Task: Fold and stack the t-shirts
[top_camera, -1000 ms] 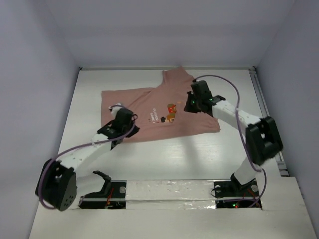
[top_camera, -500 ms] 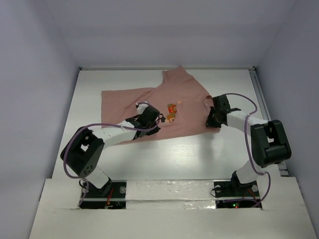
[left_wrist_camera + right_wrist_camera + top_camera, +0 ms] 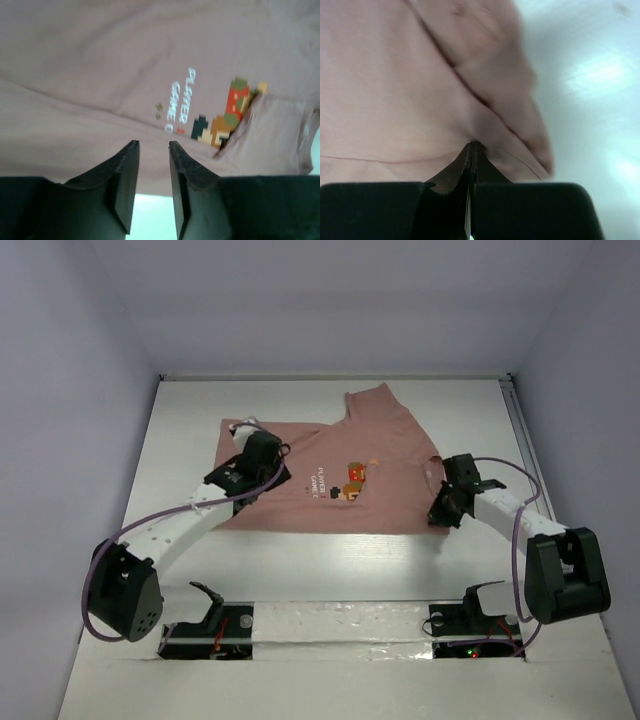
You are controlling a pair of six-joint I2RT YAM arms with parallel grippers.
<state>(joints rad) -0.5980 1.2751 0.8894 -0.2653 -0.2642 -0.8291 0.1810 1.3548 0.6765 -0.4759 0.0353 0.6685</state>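
1. Judging from how the cloth lies, you are early in the job: the t-shirt [image 3: 300, 505] lies on the table [image 3: 330, 560], print side up, with its near side and sleeve folded in.
2. Your left gripper [image 3: 152, 150] has its jaws slightly parted with nothing between them. The shirt lies just under and ahead of its tips, and the pixel graphic [image 3: 227, 117] sits ahead and to their right.
3. Your right gripper [image 3: 471, 146] is closed. Its tips meet at a pucker in the pink fabric, so it appears to pinch the shirt near the edge, with bare table off to its right.
4. Done so far, as I read it: the body is laid out and mostly smooth. The folded-in part ahead of the left gripper overlaps the edge of the graphic, and part of the shirt juts away on the far side, so the outline is not square.
5. Left to do: fold the far side and its sleeve in, fold the length over, then place the bundle. Only 1 shirt is in view, and no stack exists yet.
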